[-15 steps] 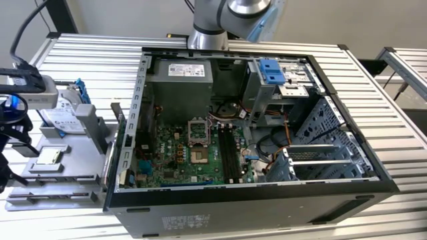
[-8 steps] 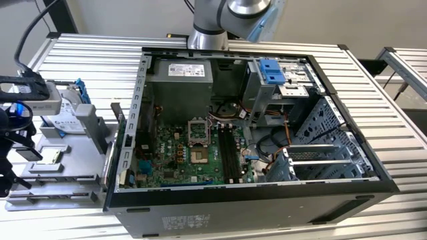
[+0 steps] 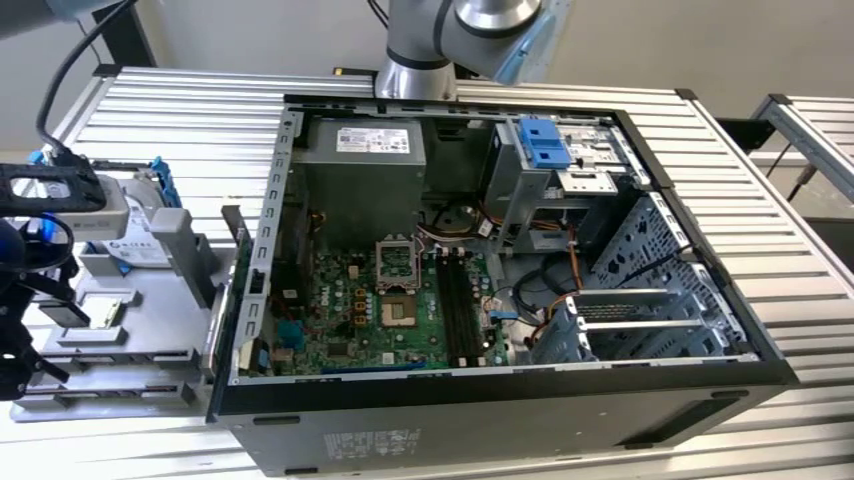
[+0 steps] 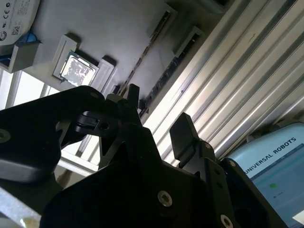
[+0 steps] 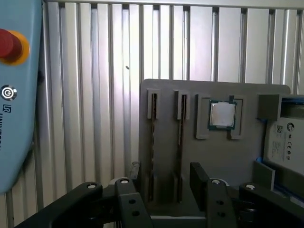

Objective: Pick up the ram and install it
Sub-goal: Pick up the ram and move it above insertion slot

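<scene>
Two ram sticks stand on edge in slots of a grey holder point(image 5: 166, 99), side by side: one ram stick point(image 5: 153, 142) and a second point(image 5: 180, 137). In the second wrist view they appear as thin dark strips, the ram point(image 4: 142, 59) and its neighbour point(image 4: 166, 76). My gripper point(image 5: 166, 183) hangs over the holder's near end, open, with nothing between its black fingers point(image 5: 199, 178). In the second wrist view the gripper point(image 4: 159, 107) is also open. The black memory slots point(image 3: 461, 310) lie on the green motherboard inside the open computer case point(image 3: 694, 300).
The holder also carries a processor chip point(image 5: 222, 115) and a hard drive in a blue bracket point(image 5: 285, 142). A light blue teach pendant point(image 5: 14, 95) with a red button lies beside it on the ribbed metal table point(image 5: 95, 95). The holder point(image 3: 120, 330) sits at the exterior view's left of the case.
</scene>
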Action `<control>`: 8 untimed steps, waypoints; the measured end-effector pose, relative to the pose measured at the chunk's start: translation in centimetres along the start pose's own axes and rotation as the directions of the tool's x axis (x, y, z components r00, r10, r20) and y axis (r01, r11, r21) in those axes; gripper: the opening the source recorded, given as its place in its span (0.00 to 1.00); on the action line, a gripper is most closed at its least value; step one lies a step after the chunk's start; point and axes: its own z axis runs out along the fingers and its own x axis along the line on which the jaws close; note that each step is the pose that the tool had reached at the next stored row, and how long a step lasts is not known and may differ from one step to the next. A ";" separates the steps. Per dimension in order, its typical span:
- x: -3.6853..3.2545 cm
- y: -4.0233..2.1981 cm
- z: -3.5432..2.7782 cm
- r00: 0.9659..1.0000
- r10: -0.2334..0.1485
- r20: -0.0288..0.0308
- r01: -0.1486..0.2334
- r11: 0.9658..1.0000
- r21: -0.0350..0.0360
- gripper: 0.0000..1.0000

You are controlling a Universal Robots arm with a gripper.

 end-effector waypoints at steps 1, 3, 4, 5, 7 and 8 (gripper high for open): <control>0.00 0.00 0.02 1.000 0.000 0.000 0.000 1.000 0.000 1.00; 0.02 0.00 0.24 1.000 0.000 0.000 0.000 1.000 0.000 1.00; 0.03 0.02 0.39 1.000 0.000 0.000 0.000 1.000 0.000 1.00; 0.04 0.06 0.57 1.000 0.000 0.000 0.000 1.000 0.000 1.00; 0.07 0.08 0.94 1.000 0.000 0.000 0.000 1.000 0.000 1.00; 0.08 0.09 1.12 1.000 0.000 0.000 0.000 1.000 0.000 1.00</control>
